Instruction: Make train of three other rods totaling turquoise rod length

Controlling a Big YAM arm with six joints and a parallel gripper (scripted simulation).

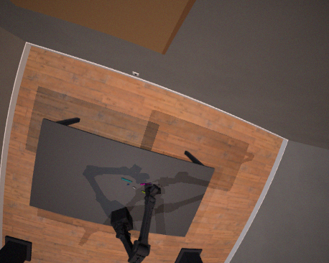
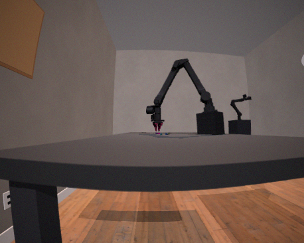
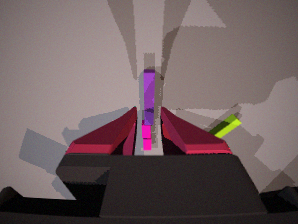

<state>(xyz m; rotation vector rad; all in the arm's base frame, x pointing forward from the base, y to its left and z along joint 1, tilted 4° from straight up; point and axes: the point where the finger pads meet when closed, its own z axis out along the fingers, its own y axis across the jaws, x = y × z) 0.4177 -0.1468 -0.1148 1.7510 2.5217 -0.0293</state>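
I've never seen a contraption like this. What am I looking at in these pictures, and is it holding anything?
The machine is a jointed black arm ending in a gripper with two red fingers. One picture looks down from above, one along the table, and one from the arm's wrist past its fingers. Small rods lie there: turquoise, blue, grey, lime and purple, plus something bright pink. Nothing is held: the fingers stand apart, just above the table.
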